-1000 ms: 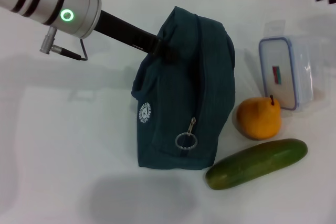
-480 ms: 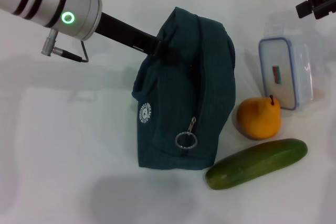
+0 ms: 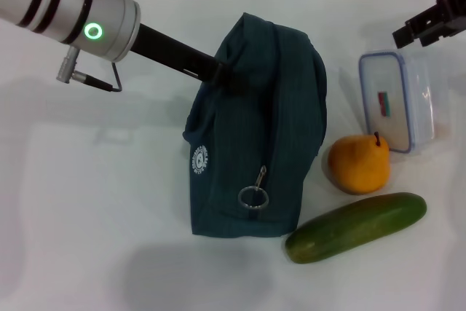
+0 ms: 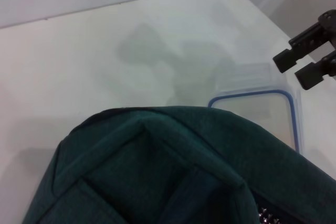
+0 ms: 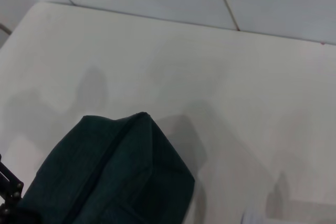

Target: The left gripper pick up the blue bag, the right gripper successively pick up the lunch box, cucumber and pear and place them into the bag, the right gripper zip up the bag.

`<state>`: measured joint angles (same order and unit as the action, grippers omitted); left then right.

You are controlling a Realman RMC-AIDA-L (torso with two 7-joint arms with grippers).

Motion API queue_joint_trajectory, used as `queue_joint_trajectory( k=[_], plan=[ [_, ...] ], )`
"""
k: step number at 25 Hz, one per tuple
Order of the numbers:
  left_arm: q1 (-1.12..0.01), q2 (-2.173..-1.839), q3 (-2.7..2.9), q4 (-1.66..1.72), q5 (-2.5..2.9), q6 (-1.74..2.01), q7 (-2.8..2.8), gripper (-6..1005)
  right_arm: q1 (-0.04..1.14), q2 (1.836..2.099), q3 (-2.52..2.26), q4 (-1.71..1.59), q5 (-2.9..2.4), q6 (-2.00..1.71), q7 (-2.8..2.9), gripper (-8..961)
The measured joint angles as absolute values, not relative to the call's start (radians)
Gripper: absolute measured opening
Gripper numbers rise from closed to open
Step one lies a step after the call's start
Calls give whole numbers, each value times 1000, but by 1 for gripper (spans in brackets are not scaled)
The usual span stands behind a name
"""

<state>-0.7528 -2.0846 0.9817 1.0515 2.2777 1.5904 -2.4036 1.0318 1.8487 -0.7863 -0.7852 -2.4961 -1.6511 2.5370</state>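
Two grippers are at work, and I describe them from my left across to my right. My left gripper (image 3: 227, 76) reaches in from the upper left, its fingers clamped on the top fabric of the bag (image 3: 255, 136), pinching it at the bag's upper left shoulder. The bag stands just below and to the right of those fingers, its zipper running down the middle to a ring pull (image 3: 252, 196) low on the front. The zip looks mostly open at this point, so I judge the mouth is ready to take things.

Right of the bag, well apart from my left fingers, lie the three things to be packed. The pear (image 3: 358, 165) sits close beside the bag's lower right side. The cucumber (image 3: 355, 226) lies just below the pear, its long axis slanting up toward the right. The lunch box (image 3: 397, 100) lies above the pear, long axis running away from me.

My right gripper (image 3: 416, 32) hangs at the far right edge, fingers apart with a narrow gap between them. The lunch box lies just below and slightly left of these fingers, nearly under them. My right arm is far nearer to it than my left. I judge the next move is a short drop onto the box, fingers set across its short width.
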Motion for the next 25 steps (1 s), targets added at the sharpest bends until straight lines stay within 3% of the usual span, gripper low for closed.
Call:
queue_joint_trajectory(
  k=[23, 25],
  plan=[
    [-752, -2085, 976, 1022, 2278, 1590, -2364, 44, 1033, 1895, -841, -790, -2496, -1563, 2528, 568],
    [-752, -2085, 977, 1022, 2278, 1589, -2364, 44, 1033, 1895, -842, -790, -2496, -1561, 2528, 514]
  ],
)
